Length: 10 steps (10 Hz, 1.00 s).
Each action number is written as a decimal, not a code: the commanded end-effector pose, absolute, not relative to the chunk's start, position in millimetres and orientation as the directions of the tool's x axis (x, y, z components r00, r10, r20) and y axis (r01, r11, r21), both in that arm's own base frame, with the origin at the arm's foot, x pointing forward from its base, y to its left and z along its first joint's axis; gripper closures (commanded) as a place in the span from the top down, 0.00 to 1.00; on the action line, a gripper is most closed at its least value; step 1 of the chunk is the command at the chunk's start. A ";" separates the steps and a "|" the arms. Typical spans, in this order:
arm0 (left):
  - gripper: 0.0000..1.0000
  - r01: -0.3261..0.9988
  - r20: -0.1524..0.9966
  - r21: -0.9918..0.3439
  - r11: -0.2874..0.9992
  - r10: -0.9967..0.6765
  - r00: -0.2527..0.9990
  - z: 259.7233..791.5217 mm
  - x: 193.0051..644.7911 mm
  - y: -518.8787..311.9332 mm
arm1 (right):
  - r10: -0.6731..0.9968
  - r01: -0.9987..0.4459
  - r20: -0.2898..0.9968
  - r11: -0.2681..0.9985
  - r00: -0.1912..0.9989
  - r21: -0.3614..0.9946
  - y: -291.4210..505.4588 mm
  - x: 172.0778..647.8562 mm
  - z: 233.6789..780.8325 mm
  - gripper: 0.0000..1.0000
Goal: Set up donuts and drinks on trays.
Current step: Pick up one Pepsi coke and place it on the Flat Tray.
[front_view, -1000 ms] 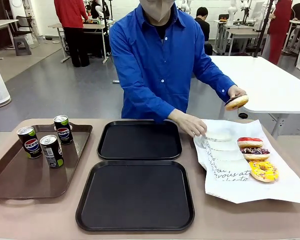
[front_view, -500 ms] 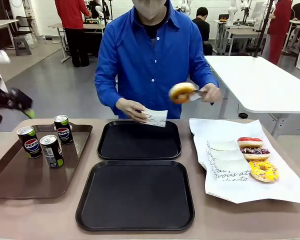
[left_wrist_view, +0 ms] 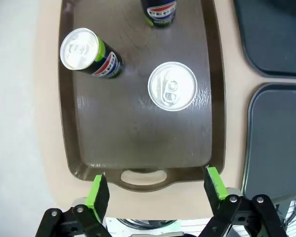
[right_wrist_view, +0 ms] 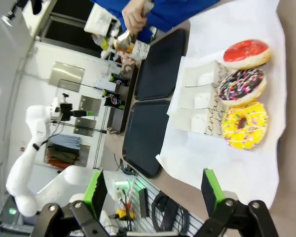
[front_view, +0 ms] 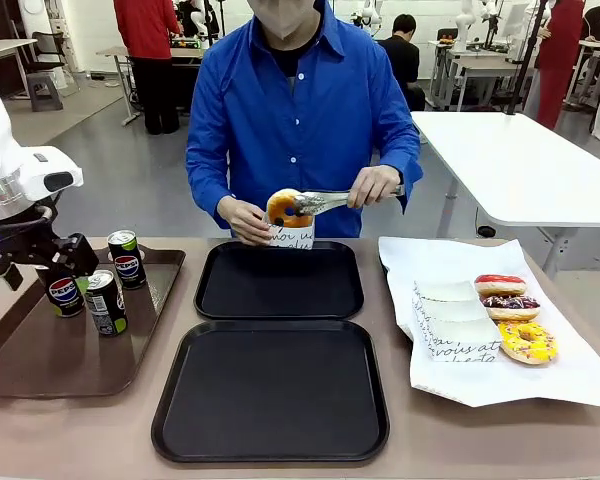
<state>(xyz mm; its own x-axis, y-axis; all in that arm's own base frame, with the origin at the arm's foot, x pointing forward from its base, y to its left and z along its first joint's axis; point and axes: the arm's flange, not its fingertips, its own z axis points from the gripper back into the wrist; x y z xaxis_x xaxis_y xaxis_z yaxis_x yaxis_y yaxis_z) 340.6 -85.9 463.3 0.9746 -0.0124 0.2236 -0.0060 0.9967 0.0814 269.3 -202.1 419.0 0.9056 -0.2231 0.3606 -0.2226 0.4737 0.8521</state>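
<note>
At the table's left end, in the front view, your left gripper (front_view: 48,265) hangs low over the three cans (front_view: 102,300) standing on the brown tray (front_view: 40,370), partly covering one can. The two black trays (front_view: 270,390) lie in the middle, one nearer you and one nearer the person. Beyond the far tray, the person's hand (front_view: 375,185) holds tongs (front_view: 325,202) that pinch a glazed donut (front_view: 283,208) just above a white sleeve (front_view: 292,236) held in the other hand. Three more donuts (front_view: 510,305) sit on the white paper sheet (front_view: 500,380) at the right.

In the left wrist view, your left gripper is wide open and holds nothing. It sits above the brown tray's handle end, with the cans upright and apart from each other.

In the right wrist view, your right gripper (right_wrist_view: 153,190) is also spread wide and empty, short of the paper sheet and facing across it. There the red, chocolate-sprinkled and yellow donuts lie in a row beside empty sleeves.
</note>
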 end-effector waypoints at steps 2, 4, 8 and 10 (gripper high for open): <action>1.00 -0.019 0.252 0.083 0.996 -0.002 0.968 465.2 338.6 -83.9 | -0.237 -0.237 0.374 0.456 0.897 0.858 -202.1 272.0 420.4 1.00; 1.00 -0.019 0.252 0.083 0.996 -0.002 0.968 465.2 338.6 -83.9 | -0.237 -0.237 0.374 0.456 0.897 0.858 -202.1 272.0 420.4 1.00; 1.00 -0.019 0.252 0.083 0.996 -0.002 0.968 465.2 338.6 -83.9 | -0.237 -0.237 0.374 0.456 0.897 0.858 -202.1 272.0 420.4 1.00; 1.00 -0.051 0.189 0.043 0.998 0.042 0.981 471.9 368.1 -95.2 | -0.237 -0.237 0.374 0.456 0.897 0.858 -202.1 272.0 420.4 1.00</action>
